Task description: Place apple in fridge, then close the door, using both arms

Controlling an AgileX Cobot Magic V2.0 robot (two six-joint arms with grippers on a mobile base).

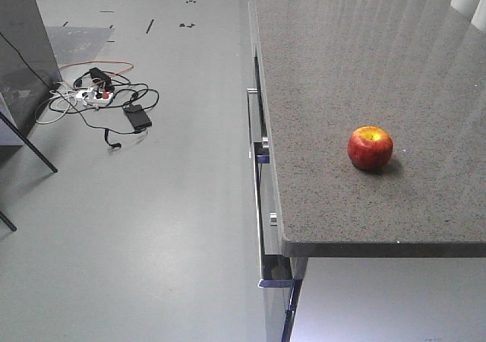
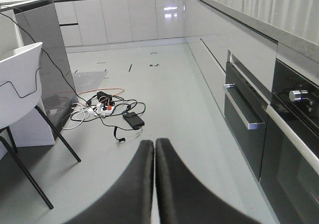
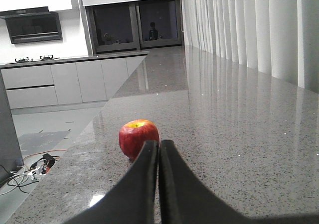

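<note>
A small red apple [image 1: 370, 147] with a yellow-green top sits upright on the grey stone counter [image 1: 342, 68], near its front left part. In the right wrist view the apple [image 3: 136, 137] lies just beyond and slightly left of my right gripper [image 3: 159, 143], which is shut and empty, in front of the counter's near edge and higher than its top. My left gripper [image 2: 154, 143] is shut on nothing and hangs over the grey floor, away from the counter. A tall dark-grey panel [image 1: 23, 38] stands at the far left; I cannot tell whether it is the fridge or its door.
Tangled cables and a power strip [image 1: 106, 99] lie on the floor [image 2: 107, 107]. A white chair with black legs [image 2: 20, 84] stands at the left. Ovens with metal handles [image 2: 244, 117] line the cabinet front under the counter. Curtains [image 3: 249, 25] hang behind the counter.
</note>
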